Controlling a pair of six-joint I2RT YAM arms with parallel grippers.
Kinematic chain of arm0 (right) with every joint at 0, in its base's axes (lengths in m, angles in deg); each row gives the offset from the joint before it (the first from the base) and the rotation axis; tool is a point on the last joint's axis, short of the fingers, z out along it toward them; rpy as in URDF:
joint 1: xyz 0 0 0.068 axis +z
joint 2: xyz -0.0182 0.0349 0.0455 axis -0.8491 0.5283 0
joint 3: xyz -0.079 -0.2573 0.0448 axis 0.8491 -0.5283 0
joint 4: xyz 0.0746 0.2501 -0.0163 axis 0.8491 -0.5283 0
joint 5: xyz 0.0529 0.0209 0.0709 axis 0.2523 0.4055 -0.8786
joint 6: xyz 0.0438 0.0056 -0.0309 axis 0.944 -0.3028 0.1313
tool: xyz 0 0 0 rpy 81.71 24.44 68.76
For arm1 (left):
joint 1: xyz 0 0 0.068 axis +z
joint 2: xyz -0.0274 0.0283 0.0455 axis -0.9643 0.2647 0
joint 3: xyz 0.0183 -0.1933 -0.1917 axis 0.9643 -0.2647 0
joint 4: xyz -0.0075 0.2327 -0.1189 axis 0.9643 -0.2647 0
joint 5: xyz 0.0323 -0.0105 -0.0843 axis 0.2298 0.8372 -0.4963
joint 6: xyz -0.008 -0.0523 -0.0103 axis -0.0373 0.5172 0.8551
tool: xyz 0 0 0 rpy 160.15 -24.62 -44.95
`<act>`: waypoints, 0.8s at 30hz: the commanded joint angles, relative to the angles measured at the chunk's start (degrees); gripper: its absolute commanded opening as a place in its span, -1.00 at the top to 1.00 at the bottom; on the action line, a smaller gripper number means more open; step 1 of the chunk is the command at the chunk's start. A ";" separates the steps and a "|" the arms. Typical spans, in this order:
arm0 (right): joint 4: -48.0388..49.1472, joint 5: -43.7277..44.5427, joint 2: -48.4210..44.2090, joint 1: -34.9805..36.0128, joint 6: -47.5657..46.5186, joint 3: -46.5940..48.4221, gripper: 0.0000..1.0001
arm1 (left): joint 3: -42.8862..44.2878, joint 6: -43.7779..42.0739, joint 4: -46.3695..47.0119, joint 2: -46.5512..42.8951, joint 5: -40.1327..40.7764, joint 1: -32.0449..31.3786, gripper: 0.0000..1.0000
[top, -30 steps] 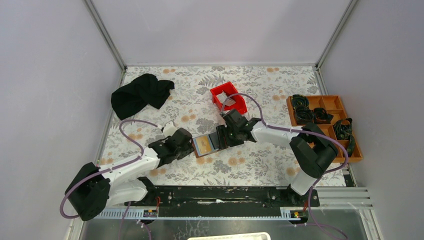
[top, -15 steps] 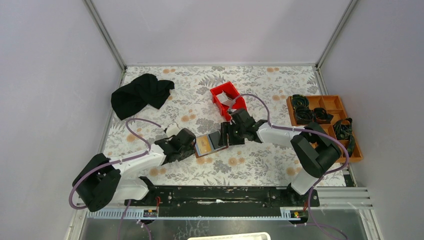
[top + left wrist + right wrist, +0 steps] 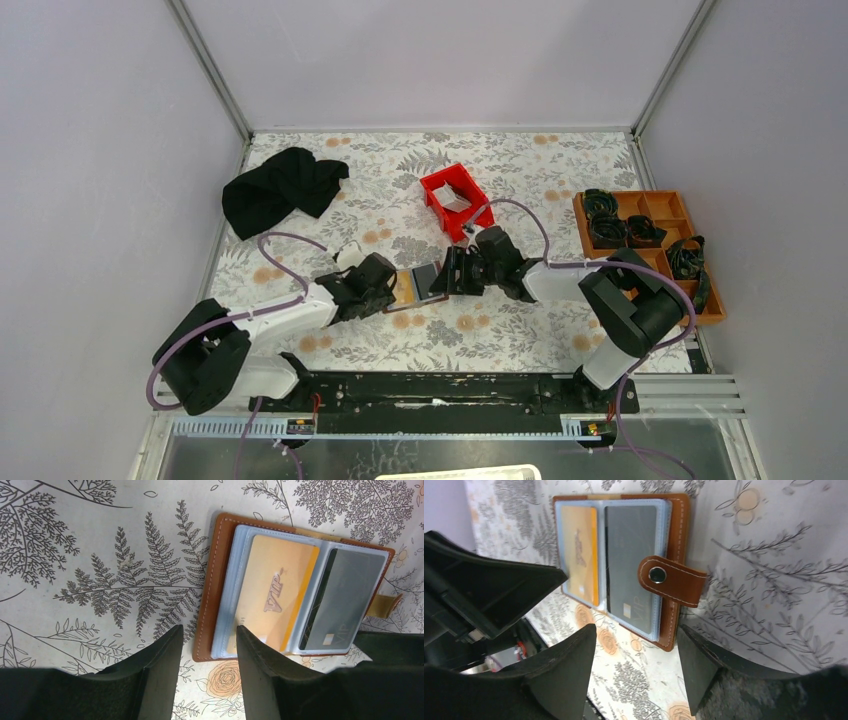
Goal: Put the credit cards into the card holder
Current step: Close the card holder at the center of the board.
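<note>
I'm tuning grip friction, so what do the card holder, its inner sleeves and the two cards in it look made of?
The card holder: brown leather or imitation, matte, white stitched edge, metal-looking snap. The sleeves: clear soft plastic, faintly bluish, glossy. The gold card and grey card: probably rigid plastic, smooth, slightly shiny.

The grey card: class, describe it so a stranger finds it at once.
Mid-table on the floral tablecloth lies an open brown leather card holder. Inside, beside the orange card, it is the dark grey card, nearest the snap tab.
</note>
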 commanded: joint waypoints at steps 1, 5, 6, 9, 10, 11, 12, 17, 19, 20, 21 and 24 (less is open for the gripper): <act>2.18 -2.77 1.85 0.28 4.91 -7.38 -0.37 | -0.23 -0.84 0.63 1.60 -0.70 -0.57 -0.02; 9.75 -4.32 1.17 0.28 8.06 -10.92 -0.37 | -0.30 -1.53 0.56 2.04 -0.95 -0.62 -0.02; 11.15 -4.66 1.10 0.28 8.49 -11.29 -0.37 | -0.41 -1.68 0.54 2.31 -1.01 -0.56 -0.02; 14.37 -5.43 1.71 0.28 9.80 -11.94 -0.36 | -0.69 -1.90 0.62 3.47 -1.61 -0.67 -0.02; 15.03 -5.42 1.90 0.25 10.10 -12.19 -0.36 | -0.78 -1.98 0.62 3.92 -1.79 -0.67 -0.02; 15.71 -5.42 2.10 0.28 10.44 -12.38 -0.36 | -0.75 -2.12 0.63 4.44 -1.96 -0.70 -0.02; 16.46 -5.34 2.26 0.24 10.84 -12.59 -0.35 | -0.78 -2.45 0.63 4.90 -2.15 -0.66 -0.01; 21.14 -5.41 3.14 0.37 12.59 -13.98 -0.33 | -0.81 -2.88 0.63 7.28 -3.09 -0.76 0.02; 23.45 -5.70 3.56 0.37 13.70 -14.31 -0.33 | -0.87 -2.97 0.70 7.97 -3.41 -0.82 0.03; 24.38 -5.95 3.93 0.41 14.11 -14.26 -0.32 | -0.95 -2.97 0.74 8.24 -3.62 -0.85 0.03; 24.95 -6.14 4.32 0.52 14.48 -14.03 -0.32 | -1.09 -2.97 0.91 8.69 -3.81 -0.88 0.04; 25.08 -6.08 5.60 1.00 14.76 -12.79 -0.30 | -1.23 -3.06 1.42 9.52 -4.55 -1.01 0.06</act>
